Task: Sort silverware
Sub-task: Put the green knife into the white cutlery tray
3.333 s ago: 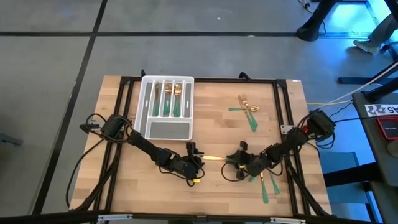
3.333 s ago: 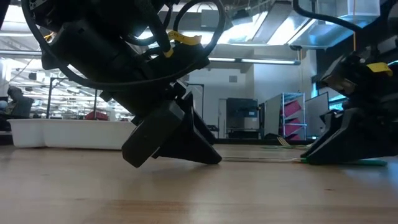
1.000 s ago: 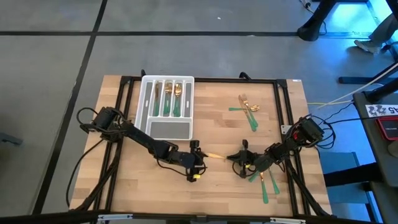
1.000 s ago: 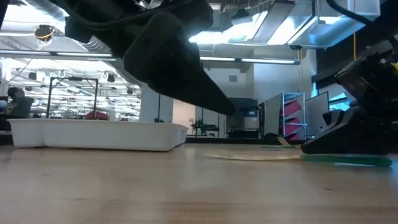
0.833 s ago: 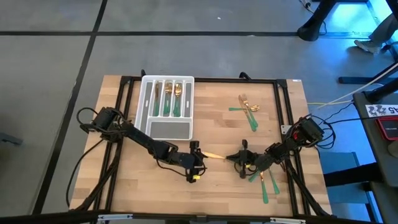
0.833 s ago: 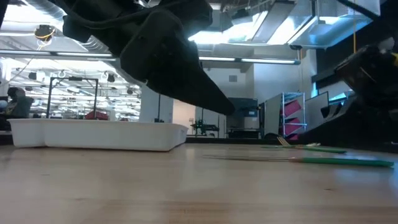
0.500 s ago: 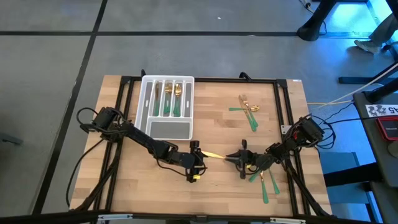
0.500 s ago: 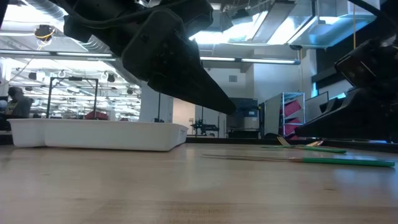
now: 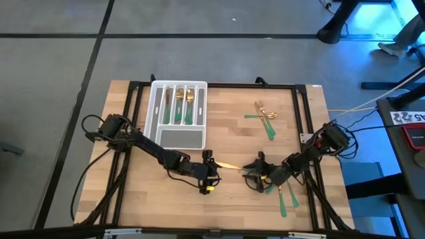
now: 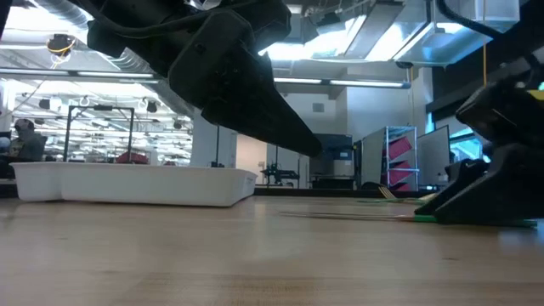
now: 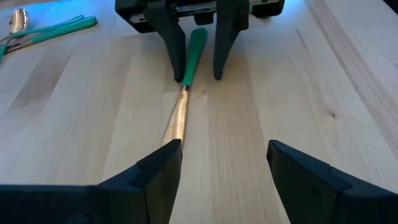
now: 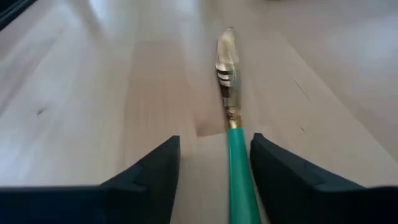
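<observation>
The sorting is partly done, by the look of it. The white tray (image 9: 178, 114) at the back left of the wooden surface (image 9: 226, 139) already holds several pieces of silverware (image 9: 182, 104) in its long slots, green handles toward the front.

A small pile (image 9: 264, 117) lies loose at the back right, and a few green-handled pieces (image 9: 287, 198) rest near the right arm at the front.

One knife (image 11: 185, 87) lies flat on the surface between the two arms. The right end effector (image 9: 255, 174) straddles its green handle with fingers (image 11: 172, 43) spread wide on either side, not gripping it. The left end effector (image 9: 208, 171) faces it, gold blade tip toward it, fingers also wide and holding nothing.

Judging from this, the knife and both loose groups remain to go into the tray.
</observation>
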Robot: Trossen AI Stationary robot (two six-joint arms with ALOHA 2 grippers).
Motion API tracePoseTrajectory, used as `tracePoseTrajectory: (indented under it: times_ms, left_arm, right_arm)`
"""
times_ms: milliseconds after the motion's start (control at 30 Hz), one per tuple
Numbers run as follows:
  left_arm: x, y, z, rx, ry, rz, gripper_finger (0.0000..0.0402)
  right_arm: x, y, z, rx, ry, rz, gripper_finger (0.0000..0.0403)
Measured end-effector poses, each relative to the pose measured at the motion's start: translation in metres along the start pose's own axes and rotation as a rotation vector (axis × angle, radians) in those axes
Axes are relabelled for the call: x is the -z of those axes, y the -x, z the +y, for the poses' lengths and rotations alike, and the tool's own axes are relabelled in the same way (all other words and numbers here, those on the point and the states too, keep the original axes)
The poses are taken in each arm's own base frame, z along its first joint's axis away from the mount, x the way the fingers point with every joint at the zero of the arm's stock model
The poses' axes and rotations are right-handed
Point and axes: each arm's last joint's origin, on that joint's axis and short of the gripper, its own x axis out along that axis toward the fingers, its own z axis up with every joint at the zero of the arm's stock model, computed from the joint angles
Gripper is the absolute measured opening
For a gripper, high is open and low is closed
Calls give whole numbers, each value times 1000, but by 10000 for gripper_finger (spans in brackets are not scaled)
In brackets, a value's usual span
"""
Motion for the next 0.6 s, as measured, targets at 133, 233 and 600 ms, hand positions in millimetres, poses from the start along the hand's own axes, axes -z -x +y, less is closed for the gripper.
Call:
tracePoseTrajectory:
  times_ms: [133, 233, 600]
  left_arm:
    - [0, 0, 0, 0, 2, -4, 228]
    - [0, 0, -1, 2, 0, -4, 228]
    - [28, -18, -10, -42, -319, 96, 228]
  right_arm:
    - [3, -2, 0, 53, -24, 56, 148]
    - [4, -3, -1, 63, -61, 57, 100]
    - [5, 0, -4, 35, -107, 48, 37]
